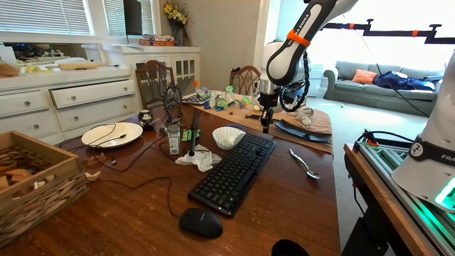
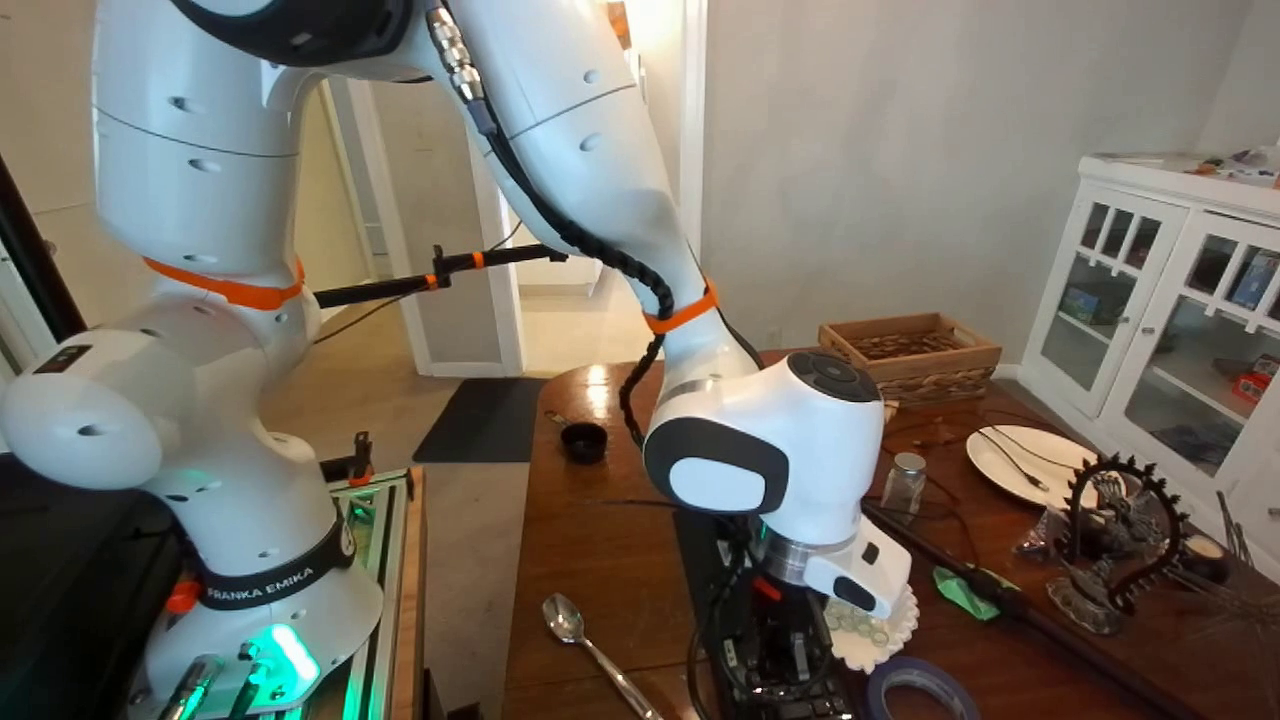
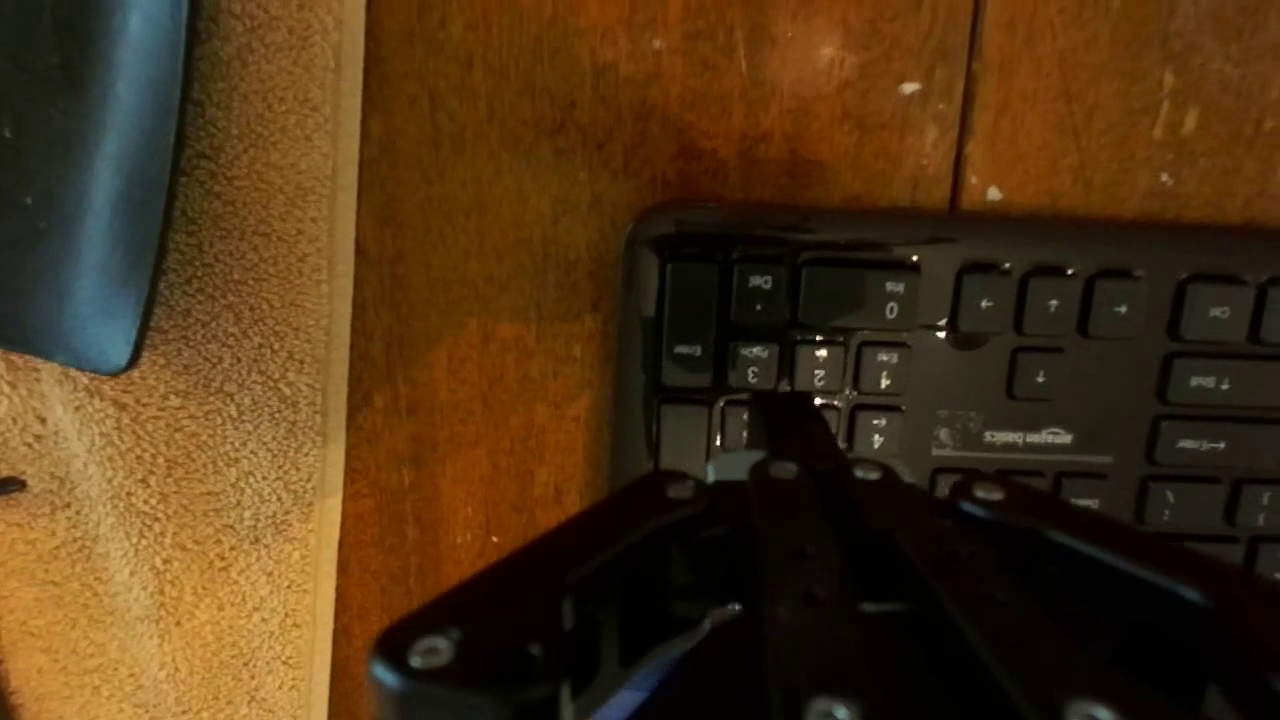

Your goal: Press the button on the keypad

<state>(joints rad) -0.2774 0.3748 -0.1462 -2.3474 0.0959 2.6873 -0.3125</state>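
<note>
Wrist view: here's the pincer (image 3: 795, 420), fingers together in one narrow tip, right over the number keys (image 3: 820, 367) of the keypad (image 3: 1000, 385). Touching a key or just clear of it? I can't tell. Off to the side runs the brown wood of the tabletop (image 3: 480, 250), then a tan mat (image 3: 250, 450) with a dark curved strip (image 3: 80, 180) on it.

Over to an exterior view, and closest to us a black cup (image 1: 289, 249) peeks in at the bottom edge. Next comes the mouse (image 1: 201, 223), just beside the keypad's near end. The keypad slants away across the tabletop, and there's the pincer at its far end! A spoon (image 1: 301, 163) lies apart from it on the right of this view; on the left there's crumpled tissue (image 1: 203, 160), and past that a white bowl (image 1: 221, 139) close beside the keypad. A jar (image 1: 174, 140) stands upright just left of the tissue, with a plate (image 1: 131, 130) farther over. Deeper in, plants (image 1: 222, 101) sit on the mat, and way at the back there's a grey sofa (image 1: 376, 101) with an orange cushion (image 1: 364, 76) on it.
</note>
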